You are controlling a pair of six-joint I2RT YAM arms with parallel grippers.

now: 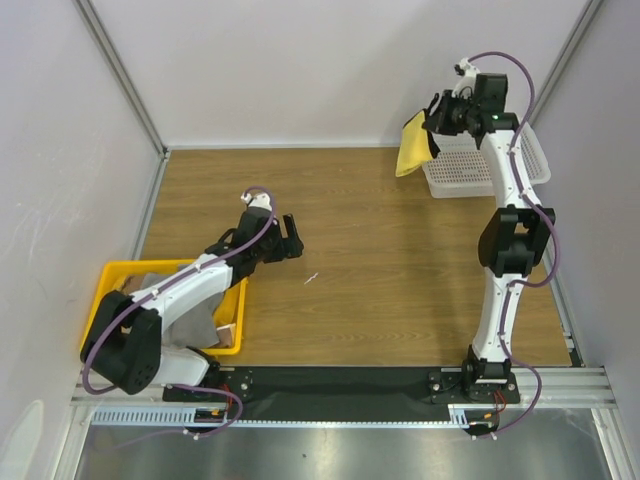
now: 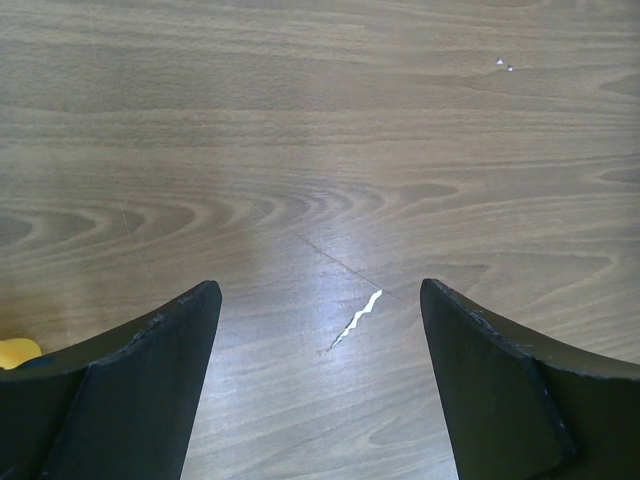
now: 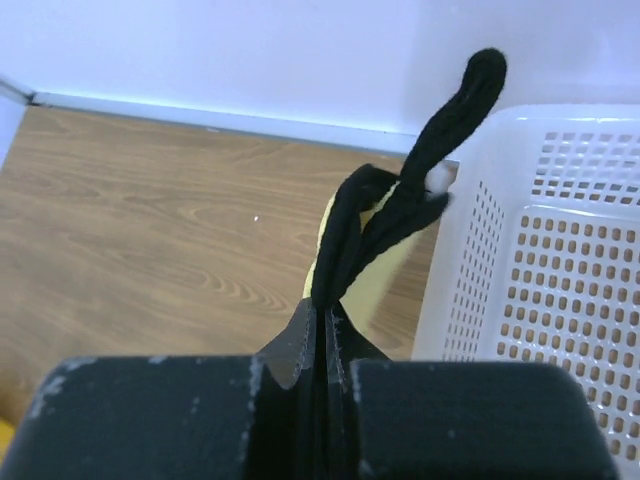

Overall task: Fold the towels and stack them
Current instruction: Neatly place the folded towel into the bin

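My right gripper (image 1: pixel 432 125) is raised at the far right and shut on a yellow towel (image 1: pixel 411 146), which hangs beside the basket. In the right wrist view the fingertips (image 3: pixel 322 335) pinch the towel's black edging (image 3: pixel 350 230), and yellow cloth (image 3: pixel 378 275) shows beneath it. A grey towel (image 1: pixel 168 300) lies crumpled in the yellow tray, partly hidden under my left arm. An orange-brown bit of cloth (image 1: pixel 226 331) shows at the tray's near right corner. My left gripper (image 1: pixel 289 239) (image 2: pixel 318 292) hovers open over bare wood, nothing between its fingers.
The white mesh basket (image 1: pixel 470 176) (image 3: pixel 555 300) stands at the back right against the wall. The yellow tray (image 1: pixel 104 290) sits at the near left. A small white scrap (image 1: pixel 311 278) (image 2: pixel 358 318) lies on the wooden table just below the left fingers.
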